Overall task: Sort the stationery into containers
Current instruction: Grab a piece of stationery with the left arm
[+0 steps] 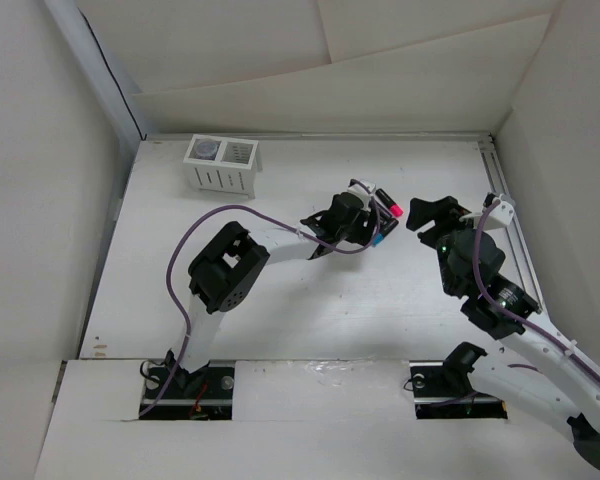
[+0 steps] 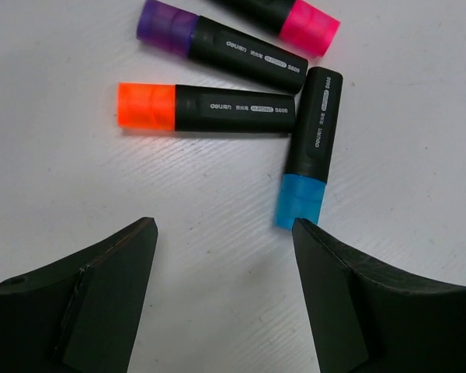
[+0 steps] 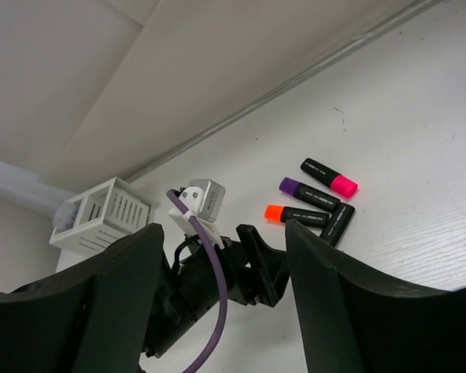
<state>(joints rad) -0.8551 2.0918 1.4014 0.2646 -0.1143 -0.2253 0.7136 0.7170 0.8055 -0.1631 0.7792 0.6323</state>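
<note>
Sorting is judged barely begun: a round roll (image 1: 208,151) is seen in one compartment of the white organiser (image 1: 220,181), while the orange highlighter (image 2: 206,109), purple highlighter (image 2: 221,48), pink highlighter (image 2: 287,17) and blue highlighter (image 2: 309,144) lie on the desk (image 1: 280,330), well apart from it. The left claw (image 2: 225,233) is held open above them, empty; the right claw (image 3: 224,233) is spread, gripping nothing.
</note>
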